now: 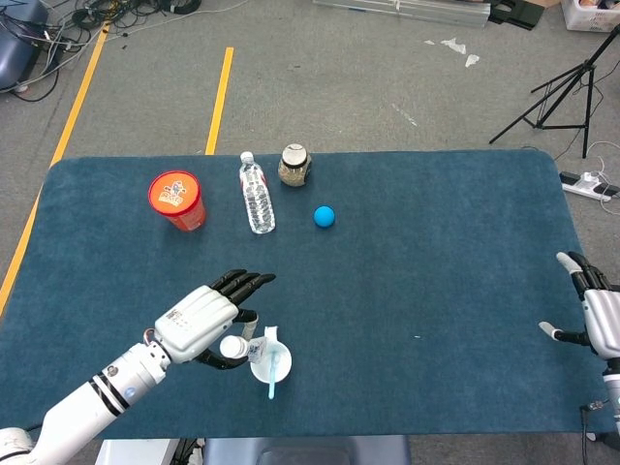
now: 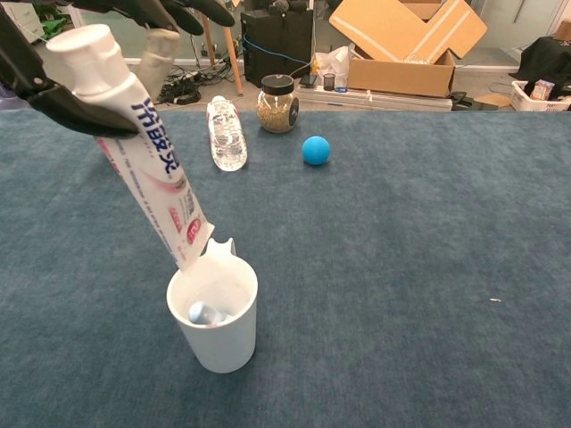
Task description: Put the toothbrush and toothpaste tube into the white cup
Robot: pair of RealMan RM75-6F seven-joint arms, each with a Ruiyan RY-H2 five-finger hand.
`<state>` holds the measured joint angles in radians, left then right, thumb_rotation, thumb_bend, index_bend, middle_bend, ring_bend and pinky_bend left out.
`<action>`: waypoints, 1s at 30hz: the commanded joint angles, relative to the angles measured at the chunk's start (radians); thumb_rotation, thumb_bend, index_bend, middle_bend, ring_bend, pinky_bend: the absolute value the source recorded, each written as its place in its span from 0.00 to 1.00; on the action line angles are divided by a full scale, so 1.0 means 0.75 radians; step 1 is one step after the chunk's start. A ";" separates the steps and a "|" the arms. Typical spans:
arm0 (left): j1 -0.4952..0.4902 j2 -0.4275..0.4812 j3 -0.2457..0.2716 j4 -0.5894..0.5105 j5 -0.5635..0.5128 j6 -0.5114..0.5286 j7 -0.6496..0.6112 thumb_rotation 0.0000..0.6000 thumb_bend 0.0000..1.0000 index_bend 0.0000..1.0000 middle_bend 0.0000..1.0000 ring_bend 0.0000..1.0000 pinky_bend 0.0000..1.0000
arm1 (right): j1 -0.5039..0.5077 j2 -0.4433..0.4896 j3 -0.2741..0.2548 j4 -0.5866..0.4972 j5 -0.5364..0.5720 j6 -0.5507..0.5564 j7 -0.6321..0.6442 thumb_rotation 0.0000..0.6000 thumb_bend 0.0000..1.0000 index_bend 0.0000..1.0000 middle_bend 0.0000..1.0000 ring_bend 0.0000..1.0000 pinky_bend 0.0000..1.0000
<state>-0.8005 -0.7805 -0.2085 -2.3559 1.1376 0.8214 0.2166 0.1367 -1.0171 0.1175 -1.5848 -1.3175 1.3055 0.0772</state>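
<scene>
1. Toothpaste tube (image 2: 147,156) hangs cap-up in the left hand (image 1: 208,325), crimped end at the white cup's (image 2: 214,325) rim; right hand (image 1: 601,315) empty, fingers apart.
2. Tube looks soft, light; holding near the stiff cap seems best; toothbrush (image 1: 274,373) already in the cup.

One toothpaste tube (image 2: 156,174), one toothbrush (image 1: 274,373), one white cup (image 2: 214,316), one orange tub (image 1: 178,201), one bottle (image 1: 257,193), one jar (image 1: 294,166), one ball (image 1: 325,216).

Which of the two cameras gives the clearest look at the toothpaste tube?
The chest view: the toothpaste tube shows large at the upper left, tilted, its flat end at the white cup's rim, its cap end held by the left hand. The head view shows only the tube's cap and a sliver beneath that hand.
</scene>
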 commanded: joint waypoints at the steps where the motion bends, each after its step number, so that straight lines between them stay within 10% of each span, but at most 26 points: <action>1: -0.027 -0.023 0.000 0.000 -0.034 -0.005 0.030 1.00 0.61 0.70 0.00 0.00 0.00 | 0.000 0.000 0.000 0.000 0.001 -0.001 0.000 1.00 0.00 0.12 0.10 0.15 0.57; 30: -0.147 -0.228 0.121 0.126 -0.207 -0.005 0.185 1.00 0.61 0.70 0.00 0.00 0.00 | -0.002 0.005 0.003 0.003 0.003 0.001 0.017 1.00 0.00 0.12 0.10 0.15 0.57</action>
<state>-0.9087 -0.9436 -0.1218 -2.2699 0.9856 0.8177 0.3577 0.1353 -1.0137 0.1201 -1.5828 -1.3151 1.3064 0.0895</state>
